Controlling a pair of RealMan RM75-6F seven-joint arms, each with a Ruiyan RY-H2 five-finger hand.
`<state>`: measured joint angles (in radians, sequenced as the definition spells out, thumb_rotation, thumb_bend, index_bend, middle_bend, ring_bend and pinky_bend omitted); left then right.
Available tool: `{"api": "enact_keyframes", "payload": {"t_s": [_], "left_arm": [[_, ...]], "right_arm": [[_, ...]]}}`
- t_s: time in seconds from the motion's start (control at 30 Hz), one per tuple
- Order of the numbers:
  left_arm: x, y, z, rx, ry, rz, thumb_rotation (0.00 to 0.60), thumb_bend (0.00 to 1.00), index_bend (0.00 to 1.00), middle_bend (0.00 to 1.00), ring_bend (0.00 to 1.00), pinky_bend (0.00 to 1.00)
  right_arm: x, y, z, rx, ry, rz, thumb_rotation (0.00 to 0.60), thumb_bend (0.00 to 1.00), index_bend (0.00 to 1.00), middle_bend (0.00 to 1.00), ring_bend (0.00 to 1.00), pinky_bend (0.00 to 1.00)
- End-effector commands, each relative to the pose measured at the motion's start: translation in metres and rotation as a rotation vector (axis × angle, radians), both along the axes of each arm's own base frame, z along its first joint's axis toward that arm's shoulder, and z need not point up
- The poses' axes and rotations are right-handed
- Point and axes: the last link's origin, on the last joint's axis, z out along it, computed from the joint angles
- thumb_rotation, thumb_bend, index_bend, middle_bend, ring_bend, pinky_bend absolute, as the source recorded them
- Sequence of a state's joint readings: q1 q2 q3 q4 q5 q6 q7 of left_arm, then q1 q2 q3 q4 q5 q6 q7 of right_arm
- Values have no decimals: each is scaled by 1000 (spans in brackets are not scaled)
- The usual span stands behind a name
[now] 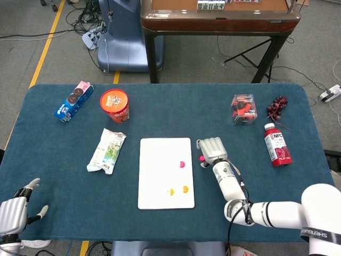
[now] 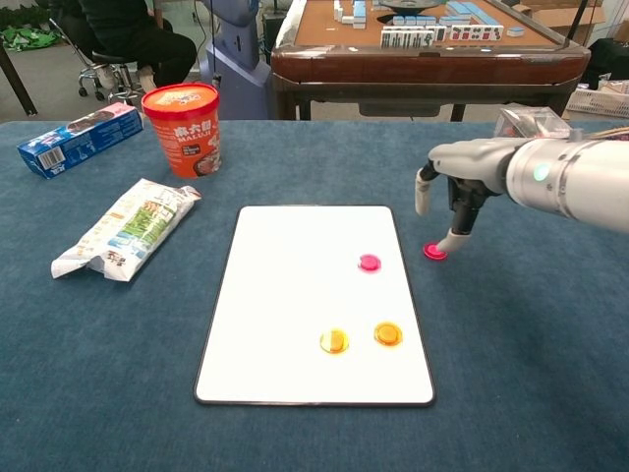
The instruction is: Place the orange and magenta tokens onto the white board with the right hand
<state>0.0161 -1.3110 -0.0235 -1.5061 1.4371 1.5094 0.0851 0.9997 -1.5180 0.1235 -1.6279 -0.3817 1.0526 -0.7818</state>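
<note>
Tabletop (image 2: 118,393) covered in dark teal cloth carries everything here. At its far left lies a blue biscuit box (image 2: 79,138), then an orange instant-noodle cup (image 2: 182,128) standing upright, and nearer the front a crinkled snack packet (image 2: 128,228) lying flat. The left robot hand (image 1: 13,213) shows only in the head view, low at the front left corner, fingers spread and holding nothing.

The white board (image 2: 285,295) lies flat in the middle. On it rest a yellow token (image 2: 334,341) and just beside it an orange token (image 2: 388,333), both toward the front, and one magenta token (image 2: 370,263) further back near the board's right edge.

A second magenta token (image 2: 433,252) lies on the cloth just off the board's right edge. The right robot hand (image 2: 454,187) hangs over it, fingers pointing down and apart, with one fingertip touching or almost touching the token; I cannot tell which, and it grips nothing.

Further right stand a clear box with red contents (image 1: 244,108), a bunch of dark grapes (image 1: 277,108) and a red juice bottle (image 1: 277,145).
</note>
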Motion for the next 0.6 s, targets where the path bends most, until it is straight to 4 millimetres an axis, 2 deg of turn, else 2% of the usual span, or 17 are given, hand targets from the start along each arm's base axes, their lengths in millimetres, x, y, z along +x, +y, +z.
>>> {"api": "enact_keyframes", "payload": {"t_s": [0.03, 0.23, 0.6], "left_arm": [[1, 1, 0, 1, 0, -4, 600, 236, 203, 299, 305, 646], [2, 2, 1, 0, 3, -3, 600, 236, 203, 299, 305, 646], [0, -3, 0, -3, 1, 9, 600, 236, 205, 299, 305, 646]], "right_arm": [[-10, 1, 2, -1, 7, -18, 600, 146, 342, 1000, 1000, 1000], [-20, 0, -2, 9, 24, -28, 600, 155, 342, 1000, 1000, 1000], [-15, -3, -15, 26, 25, -23, 600, 207, 355, 1000, 1000, 1000]]}}
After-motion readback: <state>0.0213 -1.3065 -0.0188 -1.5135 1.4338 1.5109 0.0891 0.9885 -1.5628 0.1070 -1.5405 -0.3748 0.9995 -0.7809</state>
